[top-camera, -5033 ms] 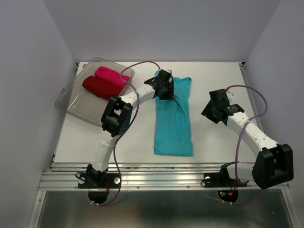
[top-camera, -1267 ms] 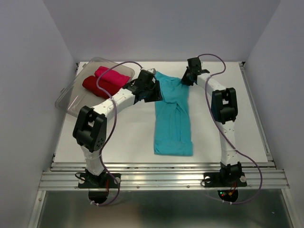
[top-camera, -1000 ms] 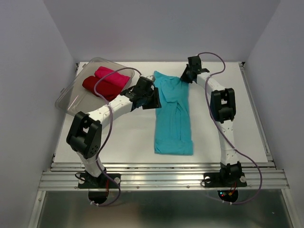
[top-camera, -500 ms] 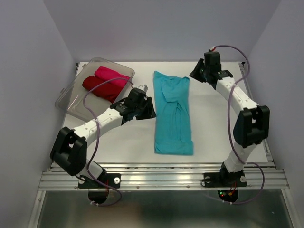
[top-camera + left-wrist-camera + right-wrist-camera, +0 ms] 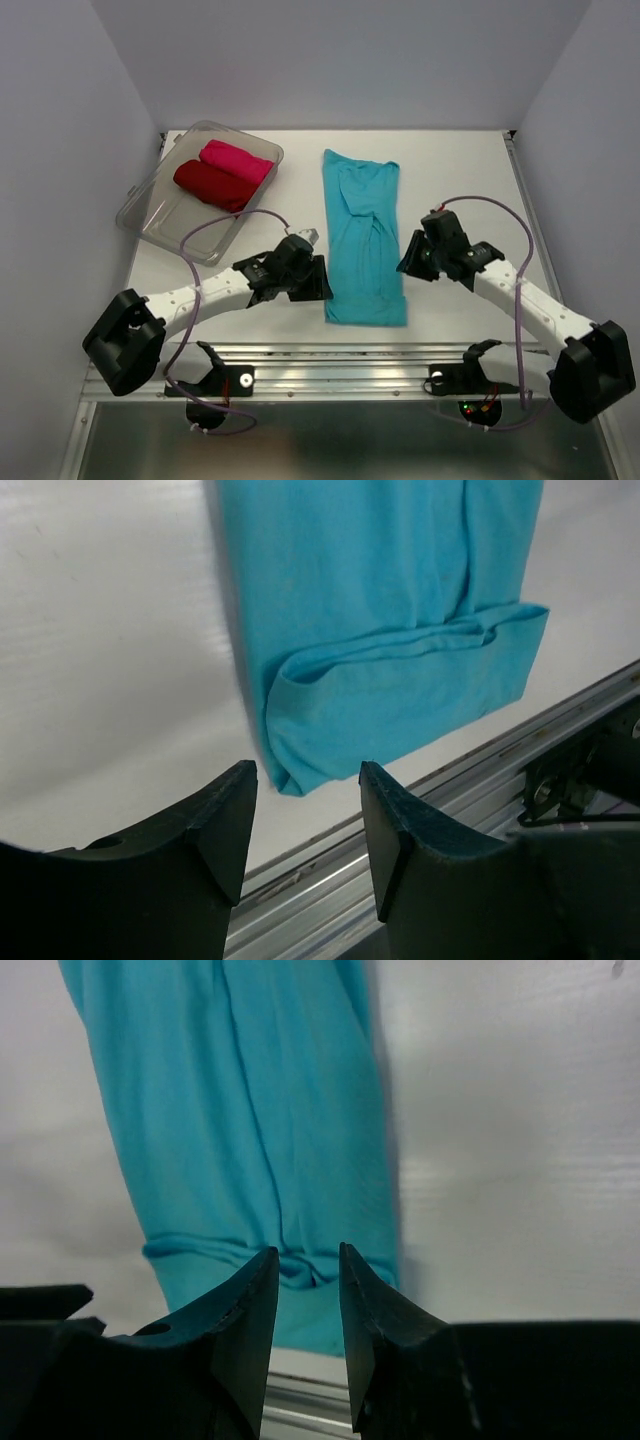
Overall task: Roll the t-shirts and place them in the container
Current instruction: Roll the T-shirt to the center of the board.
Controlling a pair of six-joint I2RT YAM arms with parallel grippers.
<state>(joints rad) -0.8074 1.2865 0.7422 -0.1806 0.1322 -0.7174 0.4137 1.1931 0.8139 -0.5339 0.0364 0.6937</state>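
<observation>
Both my arms have swung back from the far end of the turquoise t-shirt (image 5: 362, 240), a long folded strip, and now reach low on either side of its near end. My left gripper (image 5: 305, 780) sits just off its near left corner, jaws moderately apart and empty. My right gripper (image 5: 308, 1260), by its right edge, is barely parted and holds nothing. The wrist views show the doubled-over near hem. Only the top view shows the dark red t-shirt (image 5: 208, 185) and pink t-shirt (image 5: 236, 160) in the clear tub (image 5: 150, 225), far-left of the turquoise one.

turquoise t-shirt (image 5: 364, 237) folded flat, red shirt (image 5: 210, 185), pink shirt (image 5: 236, 160) rolled
</observation>
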